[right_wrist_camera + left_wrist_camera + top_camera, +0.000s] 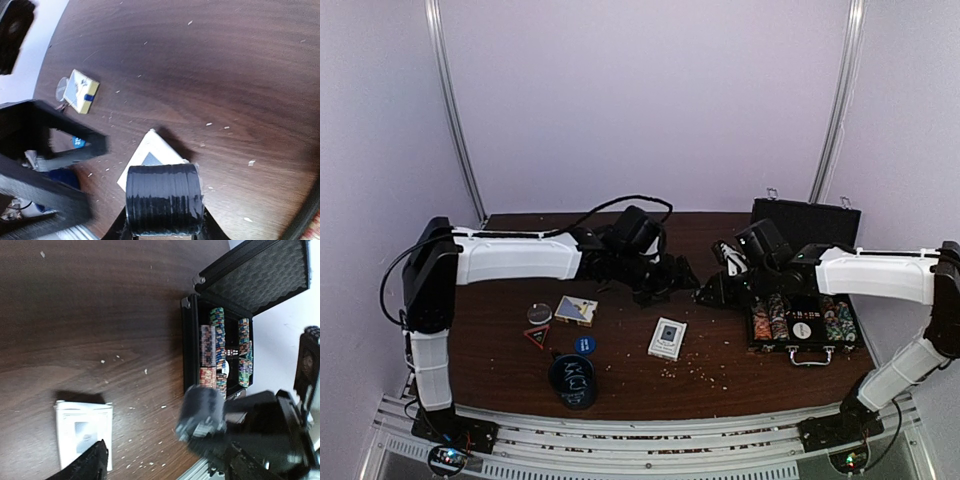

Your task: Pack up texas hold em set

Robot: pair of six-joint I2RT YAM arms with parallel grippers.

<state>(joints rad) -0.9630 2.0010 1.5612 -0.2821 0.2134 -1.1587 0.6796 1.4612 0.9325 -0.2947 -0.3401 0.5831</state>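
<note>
My right gripper point(164, 222) is shut on a black roll of poker chips point(164, 200), held on its side above the table; the same roll shows blurred in the left wrist view point(200, 412). My left gripper point(665, 280) stands open just left of it, holding nothing, with both fingers point(89, 465) showing. Both grippers meet mid-table, the right gripper point(712, 290) facing the left. The black case point(752, 322) lies open at the right with several coloured chip rolls point(216, 347) inside and its lid point(805, 222) raised. Below the roll lies a white card deck point(667, 338).
A second card deck point(576, 310) lies at the left beside a clear round button point(539, 313), a triangular button point(537, 335) and a blue button point(584, 344). A dark cup with white scribbles point(573, 380) stands near the front edge. Pale crumbs dot the brown table point(620, 375).
</note>
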